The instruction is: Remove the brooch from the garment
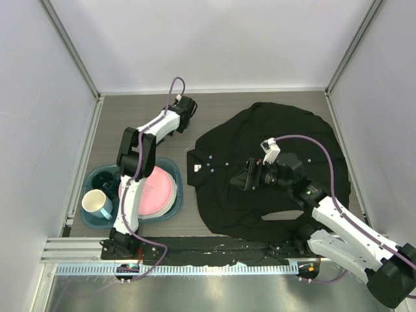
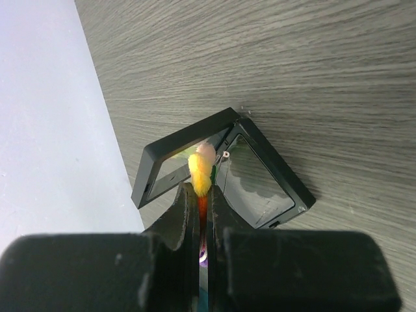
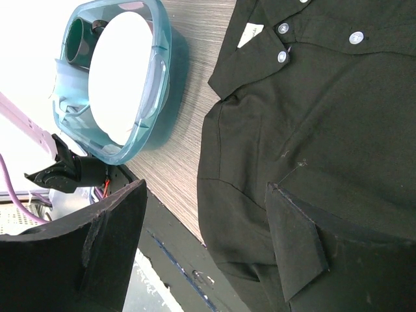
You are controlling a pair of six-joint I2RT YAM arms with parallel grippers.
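My left gripper point(image 2: 203, 195) is shut on the brooch point(image 2: 201, 170). Its yellow and orange petals stick out past the fingertips, with purple showing deeper between the jaws. It hangs just over an open black hinged case point(image 2: 260, 179) lying on the wooden tabletop at the far left point(image 1: 184, 107). The garment point(image 1: 286, 133), a black shirt with small white buttons point(image 3: 355, 38), lies spread on the right half of the table. Over its middle, my right gripper point(image 1: 250, 175) stands open with nothing between its fingers point(image 3: 296, 240); the shirt's fabric point(image 3: 325, 117) lies below.
A teal basin point(image 1: 174, 168) at the near left holds a pink plate point(image 1: 156, 188) and a light-coloured mug point(image 1: 97, 205). The same basin point(image 3: 159, 58) shows in the right wrist view. White walls enclose the table on three sides.
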